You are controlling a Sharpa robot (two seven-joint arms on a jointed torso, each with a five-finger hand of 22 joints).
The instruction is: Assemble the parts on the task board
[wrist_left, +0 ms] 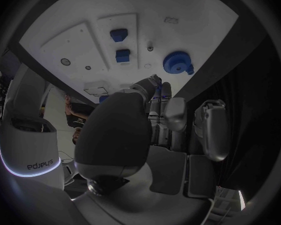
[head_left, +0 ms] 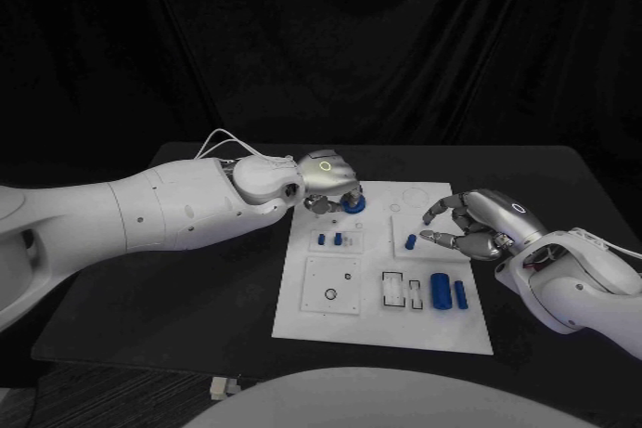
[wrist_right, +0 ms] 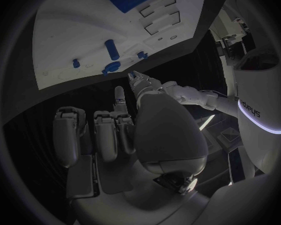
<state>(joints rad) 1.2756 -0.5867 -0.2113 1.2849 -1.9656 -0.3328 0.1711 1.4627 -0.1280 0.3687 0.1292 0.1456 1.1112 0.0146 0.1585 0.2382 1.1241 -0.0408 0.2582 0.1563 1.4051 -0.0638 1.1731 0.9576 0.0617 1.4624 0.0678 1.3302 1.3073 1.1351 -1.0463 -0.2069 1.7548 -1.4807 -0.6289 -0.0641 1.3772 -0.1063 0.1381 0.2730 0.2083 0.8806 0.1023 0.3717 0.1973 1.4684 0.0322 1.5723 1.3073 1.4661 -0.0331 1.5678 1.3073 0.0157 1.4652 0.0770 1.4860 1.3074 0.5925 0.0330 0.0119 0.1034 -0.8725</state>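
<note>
The round blue part (head_left: 353,205) sat at the board's (head_left: 381,326) far edge, just beside my left hand (head_left: 326,175), the nearer one. From the left wrist, the part (wrist_left: 176,63) lay beyond fingertips holding a small blue piece. My right hand (wrist_right: 115,135) hung over the board, fingers apart, empty.

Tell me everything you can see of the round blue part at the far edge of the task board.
The round blue part is a squat disc, plastic by its look, with a small lug on one side in the left wrist view. It sits on the white task board near its far edge. The left hand hovers over it; contact is unclear.
</note>
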